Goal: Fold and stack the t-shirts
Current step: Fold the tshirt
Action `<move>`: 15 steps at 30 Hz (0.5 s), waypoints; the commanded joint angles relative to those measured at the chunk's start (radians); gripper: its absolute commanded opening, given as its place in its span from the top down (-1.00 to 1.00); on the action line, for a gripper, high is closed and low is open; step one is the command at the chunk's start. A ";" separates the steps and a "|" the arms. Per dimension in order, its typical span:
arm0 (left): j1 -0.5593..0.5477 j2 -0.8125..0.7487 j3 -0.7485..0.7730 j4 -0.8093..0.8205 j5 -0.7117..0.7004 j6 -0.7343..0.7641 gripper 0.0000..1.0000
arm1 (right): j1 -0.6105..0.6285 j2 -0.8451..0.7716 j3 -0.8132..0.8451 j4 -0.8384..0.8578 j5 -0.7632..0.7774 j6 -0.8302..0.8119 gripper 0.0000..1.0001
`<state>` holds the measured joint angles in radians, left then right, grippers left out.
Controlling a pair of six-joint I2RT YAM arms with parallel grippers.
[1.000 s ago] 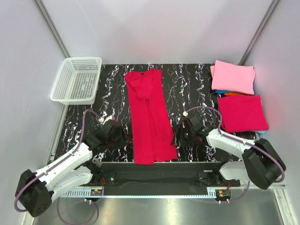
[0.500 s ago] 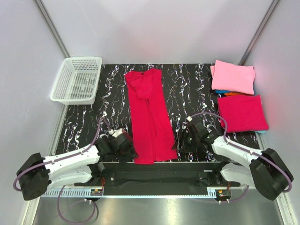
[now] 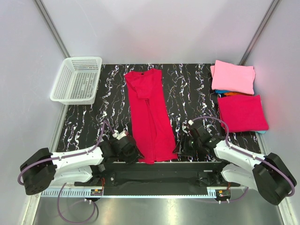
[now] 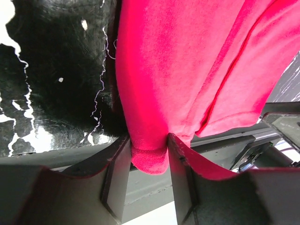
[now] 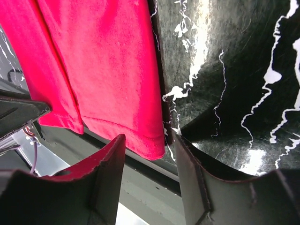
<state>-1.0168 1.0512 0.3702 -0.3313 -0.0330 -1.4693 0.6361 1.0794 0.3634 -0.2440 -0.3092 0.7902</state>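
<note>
1. Crimson cloth t-shirt [image 3: 150, 117], already folded lengthwise into a long strip, lies down the middle of the black white-veined table [image 3: 187, 89]. Collar is at the far end, hem at the near edge.
2. Change: the left arm swung inward and down from the strip's flank to its hem corner; the right arm, already near its own corner, barely shifted.
3. Left gripper [image 4: 149, 174]: jaws narrow, near-left hem corner pinched between them.
4. Right gripper [image 5: 147, 187]: jaws wider. The near-right corner lies in the gap, seemingly not squeezed yet.
5. Reading: the crosswise fold, hem toward collar, looks to be next.
6. Around: folded pink t-shirt [image 3: 233, 76] and folded crimson t-shirt [image 3: 242, 112] at far right, with turquoise and orange edges showing between them. White plastic mesh basket [image 3: 77, 79] at far left. Nothing lies across the fold path.
</note>
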 commanded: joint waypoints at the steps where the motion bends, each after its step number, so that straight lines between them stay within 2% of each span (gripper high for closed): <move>1: -0.009 0.018 -0.025 0.015 -0.011 -0.025 0.17 | 0.014 -0.006 -0.034 -0.005 -0.008 0.014 -0.07; 9: -0.035 0.021 -0.014 -0.056 -0.030 -0.072 0.20 | 0.034 0.013 -0.046 0.017 -0.011 0.029 -0.01; 15: -0.104 0.016 0.004 -0.149 -0.084 -0.138 0.10 | 0.048 0.017 -0.047 0.022 0.004 0.038 -0.04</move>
<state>-1.0939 1.0573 0.3733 -0.3641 -0.0616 -1.5600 0.6666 1.0805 0.3382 -0.1989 -0.3344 0.8249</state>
